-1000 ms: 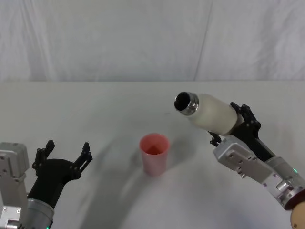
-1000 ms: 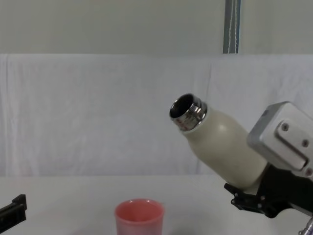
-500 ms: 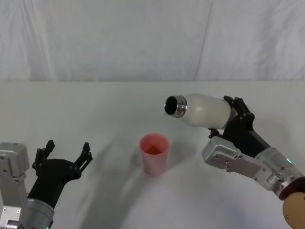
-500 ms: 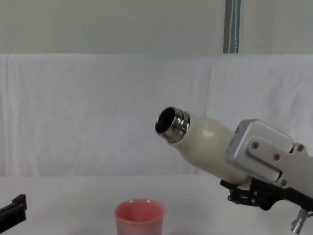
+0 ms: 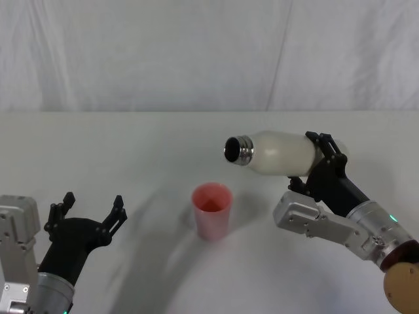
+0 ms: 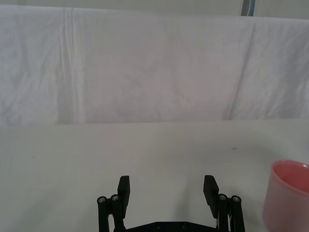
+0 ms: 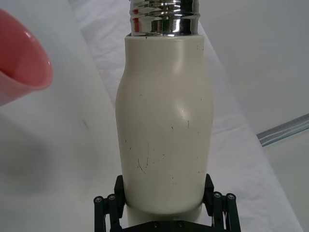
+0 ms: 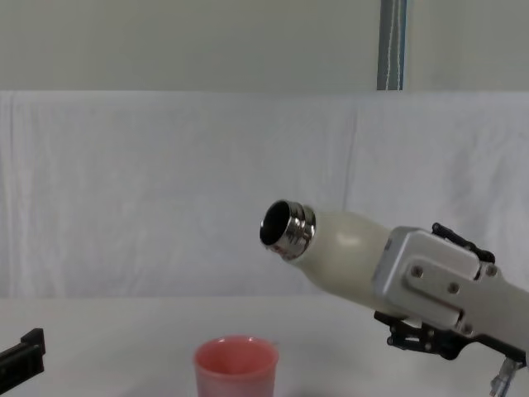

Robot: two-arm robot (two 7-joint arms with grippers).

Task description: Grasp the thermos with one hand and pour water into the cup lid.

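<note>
My right gripper [image 5: 321, 157] is shut on the lower body of the cream-white thermos [image 5: 281, 153], holding it in the air tipped nearly flat. Its steel neck [image 8: 286, 230] points left, above and to the right of the pink cup lid [image 5: 211, 210]. The cup lid stands upright on the white table [image 5: 131, 150]. The right wrist view has the thermos [image 7: 164, 125] between my black fingers [image 7: 110, 205], with the cup lid [image 7: 21, 58] off to one side of the neck. My left gripper [image 5: 88, 212] hovers open near the table's front left, the cup lid [image 6: 287, 197] to its right.
White cloth hangs as a backdrop [image 5: 196, 52] behind the table. A metal pole [image 8: 392, 45] rises behind the backdrop. Bare tabletop lies all around the cup lid.
My right gripper has tipped the thermos further down toward level and carried its neck left, closer to the cup lid. The left arm and the cup lid have not moved.
</note>
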